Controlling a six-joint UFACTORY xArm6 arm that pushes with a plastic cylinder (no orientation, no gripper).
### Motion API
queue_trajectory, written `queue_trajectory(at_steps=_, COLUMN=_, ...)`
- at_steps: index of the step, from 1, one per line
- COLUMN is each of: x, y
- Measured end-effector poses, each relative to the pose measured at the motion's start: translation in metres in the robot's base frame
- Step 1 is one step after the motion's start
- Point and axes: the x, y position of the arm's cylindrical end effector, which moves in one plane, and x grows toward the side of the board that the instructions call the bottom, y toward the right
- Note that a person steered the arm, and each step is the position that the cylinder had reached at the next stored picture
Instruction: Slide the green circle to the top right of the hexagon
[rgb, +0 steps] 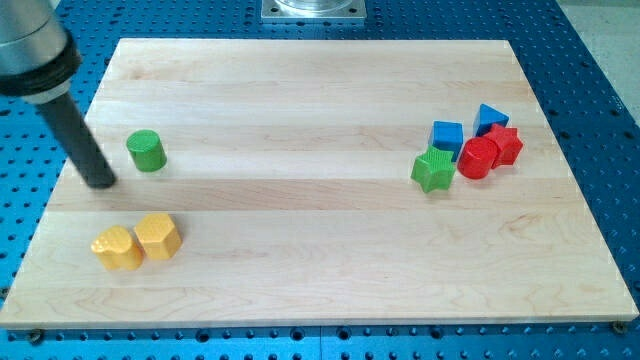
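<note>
The green circle (146, 150) is a short green cylinder on the wooden board (320, 200) at the view's left. The yellow hexagon (157, 236) lies below it, near the view's bottom left, touching a yellow heart-like block (117, 248) on its left. My tip (101, 182) is the lower end of the dark rod, on the board just left of and slightly below the green circle, a small gap apart from it.
A cluster sits at the view's right: a green star (433, 170), a blue cube (446, 135), a blue triangle (490, 118), a red cylinder (479, 158) and a red block (505, 144). Blue perforated table surrounds the board.
</note>
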Motion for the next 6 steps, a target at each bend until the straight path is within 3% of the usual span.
queue_trajectory(at_steps=2, x=-0.022, y=0.153)
queue_trajectory(at_steps=4, x=-0.007, y=0.075)
queue_trajectory(at_steps=6, x=-0.037, y=0.066)
